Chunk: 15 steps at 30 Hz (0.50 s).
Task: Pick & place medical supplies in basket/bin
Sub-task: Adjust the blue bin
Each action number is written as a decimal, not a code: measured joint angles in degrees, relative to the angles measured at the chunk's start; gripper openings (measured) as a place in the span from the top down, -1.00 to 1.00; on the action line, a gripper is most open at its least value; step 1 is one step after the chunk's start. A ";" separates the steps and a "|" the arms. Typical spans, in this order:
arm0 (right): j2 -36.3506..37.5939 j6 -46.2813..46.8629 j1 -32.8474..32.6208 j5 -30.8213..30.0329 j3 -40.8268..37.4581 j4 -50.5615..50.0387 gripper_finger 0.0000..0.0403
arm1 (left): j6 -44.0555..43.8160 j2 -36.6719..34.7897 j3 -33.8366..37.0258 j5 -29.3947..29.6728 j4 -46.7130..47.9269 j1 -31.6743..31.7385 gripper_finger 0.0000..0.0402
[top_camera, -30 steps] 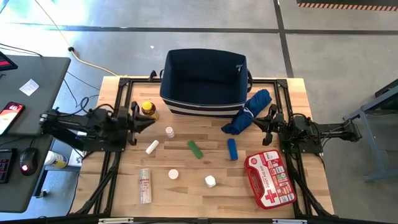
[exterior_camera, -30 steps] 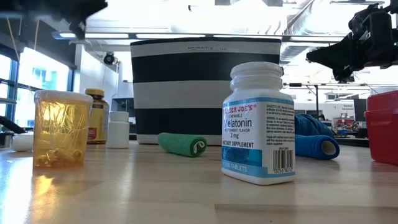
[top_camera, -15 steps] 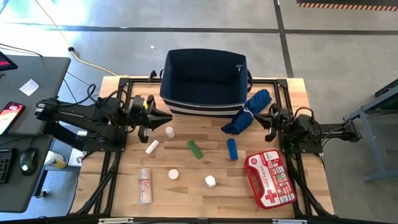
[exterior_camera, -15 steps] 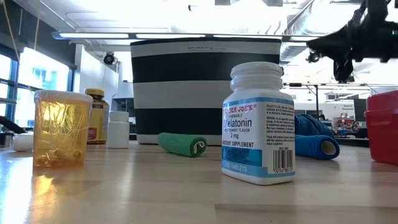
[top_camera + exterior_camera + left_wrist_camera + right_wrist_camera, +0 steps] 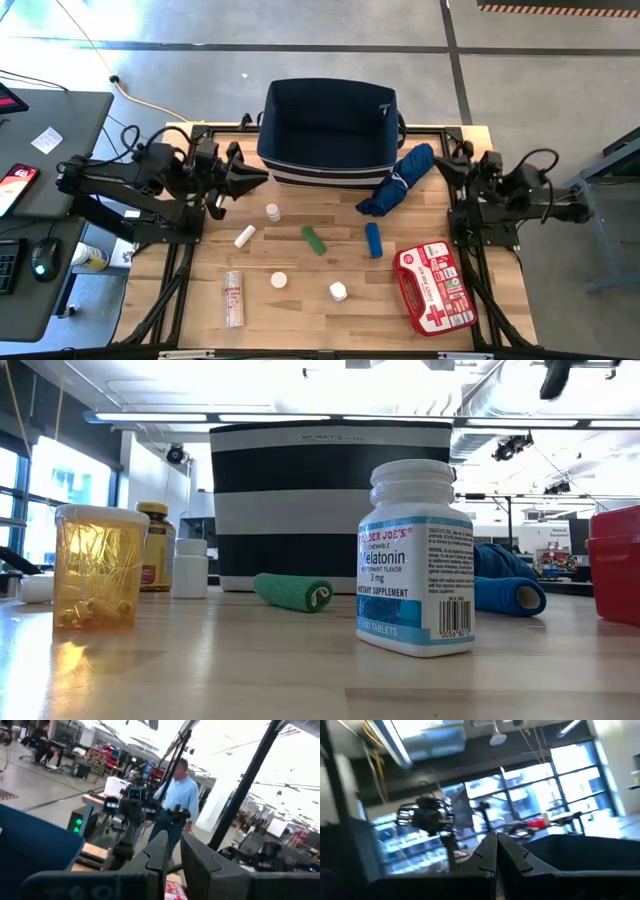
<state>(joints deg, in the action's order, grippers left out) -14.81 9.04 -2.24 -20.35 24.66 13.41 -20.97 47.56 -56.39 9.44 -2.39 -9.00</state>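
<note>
Navy-blue bin (image 5: 330,125) at the table's far centre, open top, nothing visible inside; left gripper (image 5: 262,176) raised beside the bin's left wall, fingers (image 5: 159,851) nearly together with a narrow gap, grasping nothing; right gripper (image 5: 437,163) raised near the bin's right side, fingers (image 5: 487,851) pressed closed, carrying nothing. On the table: red-and-white first aid pouch (image 5: 433,287) at near right; blue packet (image 5: 373,239) and green packet (image 5: 314,240) at centre; 4 small white bottles and tubes, e.g. (image 5: 338,291); flat pale box (image 5: 233,298) at near left; royal-blue fabric bundle (image 5: 398,179) leaning against the bin's right corner.
</note>
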 joint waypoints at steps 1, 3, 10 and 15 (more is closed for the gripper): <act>-2.34 -0.34 0.00 -0.69 2.34 -0.88 1.00 | -0.61 -0.36 0.03 -0.95 0.05 -0.02 0.56; -6.94 0.26 -0.02 -3.38 6.62 -1.92 1.00 | -1.74 -0.62 0.03 -2.31 -0.87 -0.03 0.56; -17.46 7.34 0.00 -9.00 18.92 -1.37 1.00 | -2.05 -1.84 0.01 -0.31 -2.02 -0.02 0.56; -20.43 13.42 0.00 -4.58 23.93 -1.44 1.00 | -3.84 -1.55 0.03 -0.31 -4.38 -0.03 0.56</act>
<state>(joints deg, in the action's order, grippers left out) -35.24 22.47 -2.24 -24.93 48.58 11.97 -24.82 46.01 -56.36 9.13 -6.76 -9.03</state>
